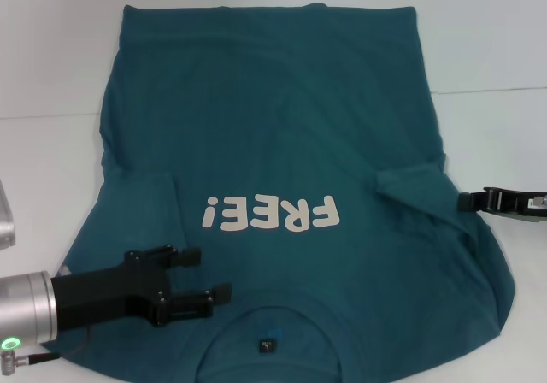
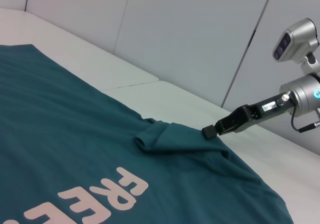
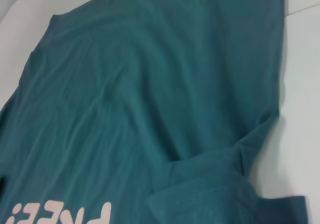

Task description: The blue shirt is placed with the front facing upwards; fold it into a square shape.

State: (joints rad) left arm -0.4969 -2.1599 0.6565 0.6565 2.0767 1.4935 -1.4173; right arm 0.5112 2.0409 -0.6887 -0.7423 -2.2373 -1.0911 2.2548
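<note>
looking down on the blue shirt [image 1: 282,144] spread front-up on the white table [image 1: 496,41], i judge it soft and limp, best pinched at the shoulder edges. my left gripper [image 1: 198,282] hovers spread over its collar side; my right gripper [image 1: 464,201] touches the folded sleeve, and i cannot tell its grip.

One blue shirt [image 1: 282,144] is lying on one white surface [image 1: 51,75], and two grippers are showing: left gripper [image 1: 205,276], right gripper [image 1: 466,201].

A plain white, smooth-topped table [image 1: 51,67] fills the scene, with a thin seam line [image 1: 491,91] running across its surface. Behind it stand pale grey wall panels [image 2: 190,34] divided by narrow vertical joints.
</note>
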